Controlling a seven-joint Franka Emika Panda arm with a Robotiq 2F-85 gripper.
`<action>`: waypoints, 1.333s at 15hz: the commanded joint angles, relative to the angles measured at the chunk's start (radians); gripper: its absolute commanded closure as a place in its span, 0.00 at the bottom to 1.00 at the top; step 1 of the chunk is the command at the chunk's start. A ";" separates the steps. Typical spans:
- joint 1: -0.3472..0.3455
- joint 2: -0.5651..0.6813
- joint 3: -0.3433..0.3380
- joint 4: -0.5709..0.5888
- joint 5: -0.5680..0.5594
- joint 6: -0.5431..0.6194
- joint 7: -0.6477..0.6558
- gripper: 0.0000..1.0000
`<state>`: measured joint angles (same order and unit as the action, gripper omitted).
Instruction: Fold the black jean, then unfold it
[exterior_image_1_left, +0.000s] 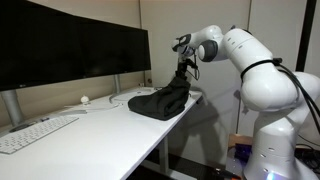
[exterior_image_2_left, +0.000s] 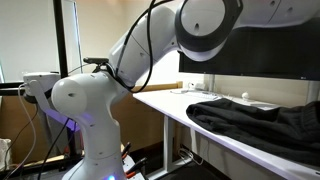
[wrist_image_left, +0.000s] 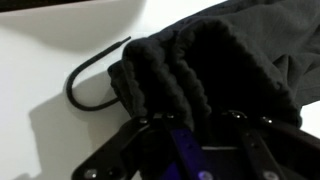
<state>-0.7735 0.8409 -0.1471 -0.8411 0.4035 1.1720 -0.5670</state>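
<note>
On the desk end: the jean (exterior_image_1_left: 158, 102) sits in a wrinkled black heap at the end of the white desk (exterior_image_1_left: 110, 122) nearest the arm (exterior_image_1_left: 258, 70).
Spread: in an exterior view the jean (exterior_image_2_left: 262, 122) lies lower and wider, covering most of the top shown there.
Front edge: the cloth comes right up to it; I cannot tell whether any hangs over.
End edge: a narrow strip of white shows past the heap, so the cloth stops just short of it.
Back edge: monitors (exterior_image_1_left: 70, 45) stand in a row along it, and the nearest screen corner is just behind the heap.
Open room: there is bare white top between the keyboard (exterior_image_1_left: 35, 133) and the jean. Above the heap is open air around the gripper and arm. Off the desk end is free space, with the base (exterior_image_2_left: 85, 110) standing on the floor apart from the desk.
Drawstring: in the wrist view the jean's thin black drawstring (wrist_image_left: 69, 88) loops over bare desk just beside the bunched cloth, and only one of its ends runs up to the fabric; the other lies free.
Gripper: the gripper (exterior_image_1_left: 181, 70) points down onto the top of the heap, on the arm's side, where the cloth rises in a peak to meet it.
Jaws: they are part-way closed, neither wide nor fully together. A thick pleated ridge of the jean fills the gap, and the fingers (wrist_image_left: 120, 152) press it from either side.
Hold: the gripper pinches that ridge of the jean, and nothing else is seen touching it.
</note>
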 joint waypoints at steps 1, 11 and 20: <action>0.000 -0.005 0.000 -0.004 -0.011 -0.023 -0.020 0.89; 0.035 -0.055 -0.010 -0.022 -0.048 0.008 -0.022 0.90; 0.110 -0.214 -0.013 -0.097 -0.103 0.067 -0.031 0.90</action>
<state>-0.6902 0.7238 -0.1505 -0.8422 0.3280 1.1920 -0.5675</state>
